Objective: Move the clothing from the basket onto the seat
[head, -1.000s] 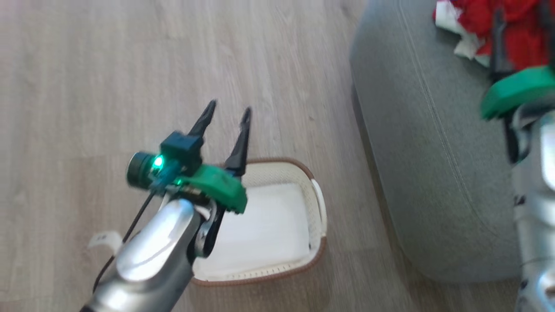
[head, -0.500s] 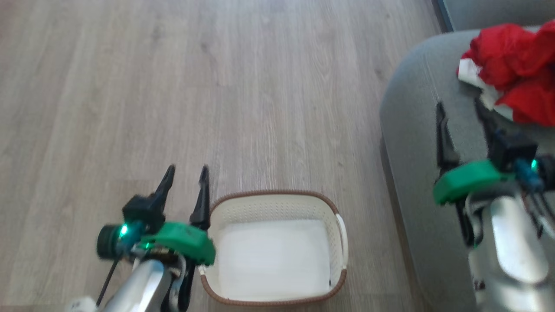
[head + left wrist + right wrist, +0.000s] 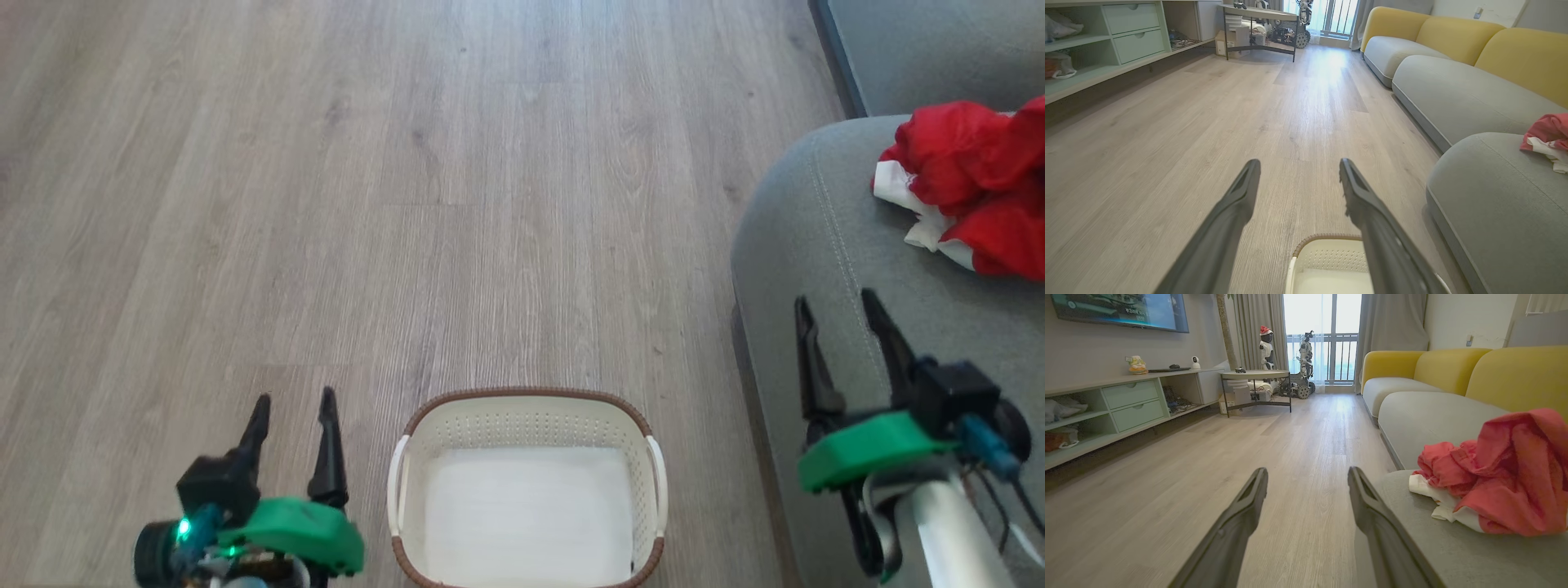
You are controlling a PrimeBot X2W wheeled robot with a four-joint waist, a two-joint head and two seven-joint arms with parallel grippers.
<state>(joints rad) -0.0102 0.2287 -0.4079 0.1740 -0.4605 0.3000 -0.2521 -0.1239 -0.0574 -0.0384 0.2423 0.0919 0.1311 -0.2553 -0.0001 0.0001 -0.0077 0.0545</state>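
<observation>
The bright red thin-fabric clothing with white trim (image 3: 971,188), seemingly light, limp and best pinched at a raised fold, lies crumpled on the large grey upholstered seat (image 3: 816,245), with the left end effector (image 3: 295,398) and right end effector (image 3: 834,299) both released and empty.

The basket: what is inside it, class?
The basket has a bare white floor; the clothing sits on the seat. The basket's near end runs off the head view, unseen.
</observation>
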